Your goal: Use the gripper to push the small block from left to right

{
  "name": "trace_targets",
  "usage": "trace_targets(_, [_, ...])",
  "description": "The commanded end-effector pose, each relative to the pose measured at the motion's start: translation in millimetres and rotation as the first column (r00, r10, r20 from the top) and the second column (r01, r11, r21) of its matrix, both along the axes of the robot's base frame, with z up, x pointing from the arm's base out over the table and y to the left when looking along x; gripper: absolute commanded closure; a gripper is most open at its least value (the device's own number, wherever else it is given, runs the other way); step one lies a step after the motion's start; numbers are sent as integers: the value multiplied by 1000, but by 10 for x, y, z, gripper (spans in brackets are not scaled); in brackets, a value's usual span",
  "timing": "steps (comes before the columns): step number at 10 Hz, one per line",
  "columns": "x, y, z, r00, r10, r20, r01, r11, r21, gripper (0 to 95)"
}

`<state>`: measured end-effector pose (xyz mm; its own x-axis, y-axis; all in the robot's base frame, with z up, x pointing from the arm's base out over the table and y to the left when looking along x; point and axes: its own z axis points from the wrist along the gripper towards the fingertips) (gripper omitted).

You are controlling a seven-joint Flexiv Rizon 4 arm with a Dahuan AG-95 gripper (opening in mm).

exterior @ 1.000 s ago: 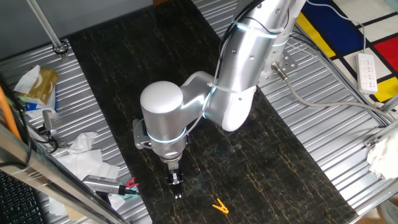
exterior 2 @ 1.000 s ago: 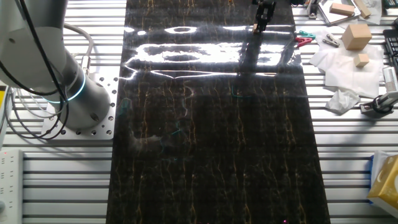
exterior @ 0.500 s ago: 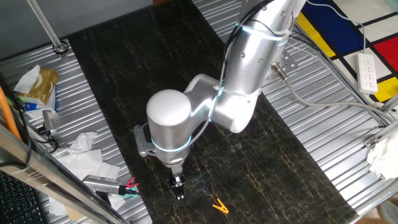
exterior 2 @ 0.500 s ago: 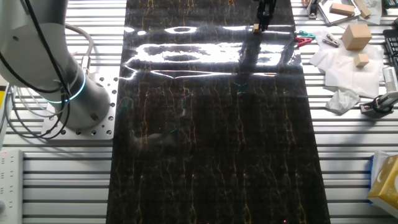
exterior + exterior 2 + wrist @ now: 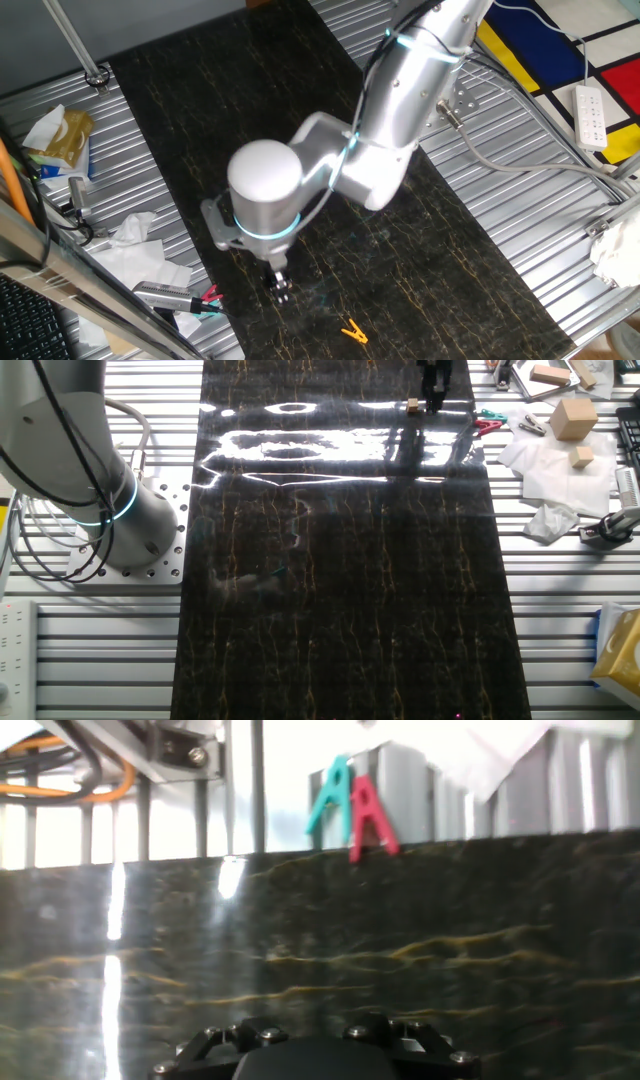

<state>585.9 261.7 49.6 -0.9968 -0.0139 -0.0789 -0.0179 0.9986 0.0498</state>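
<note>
- While its narrow black tip stands low over the dark marbled mat (image 5: 200,120), the gripper (image 5: 281,291) shows no gap between its fingers in either fixed view, and it is too small there to tell whether it is closed; nothing is seen held in it.
- Just beside the gripper (image 5: 434,390) in the other fixed view lies the small block (image 5: 412,405), one tiny light-brown cube on the mat, very close to the fingers; touching or not cannot be told.
- Only the black bolted gripper body (image 5: 315,1052) fills the bottom of the hand view; the fingertips and the block are out of sight there.
- Past the mat's edge ahead of the gripper lie two clips, one teal clip (image 5: 330,792) and one red clip (image 5: 371,817), side by side on the ribbed metal table (image 5: 560,620).
- On the mat to one side of the gripper lies one yellow-orange clip (image 5: 352,331), apart from it.
- Above the gripper the arm (image 5: 400,90) bends at a rounded elbow, its wrist (image 5: 262,190) pointing straight down with a cyan ring glowing around it.
- Well apart from the gripper, two larger wooden blocks (image 5: 572,418) rest on crumpled white paper (image 5: 545,470).
- No writing or brand can be read anywhere.
</note>
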Motion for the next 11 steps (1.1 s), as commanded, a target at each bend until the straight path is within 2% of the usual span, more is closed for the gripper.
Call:
trace_targets(1, [-3,-139,72,1000,27,-4,-27,1000,-1,380])
trace_targets(8, [-88,-496,321,997,77,-16,-77,997,-2,380])
trace_targets(11, [-104,-538,376,997,81,-12,-81,997,-1,380])
